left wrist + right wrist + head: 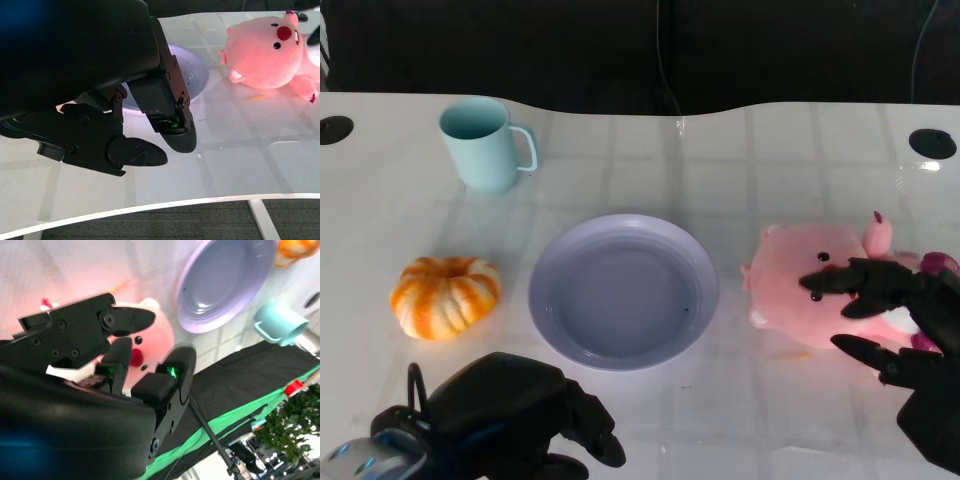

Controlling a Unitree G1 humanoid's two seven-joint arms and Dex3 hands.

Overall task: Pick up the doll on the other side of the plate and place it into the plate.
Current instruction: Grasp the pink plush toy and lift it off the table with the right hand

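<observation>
The pink plush doll [800, 285] lies on the white table to the right of the lilac plate [545, 300], which has nothing in it. My right hand [910, 340] is at the doll's right side, its fingers [840, 280] spread over and below the plush without closing on it. The right wrist view shows the doll [155, 330] just beyond those fingers [125, 320], with the plate [225, 285] farther off. My left hand [510, 410] rests curled at the near left, holding nothing. Past it, the left wrist view shows the plate [200, 75] and the doll [265, 50].
An orange-and-white pumpkin toy [445, 295] sits left of the plate. A light blue mug [480, 145] stands at the back left. Two dark round holes [932, 143] mark the table's far corners. The table's near edge [200, 202] runs close to my left hand.
</observation>
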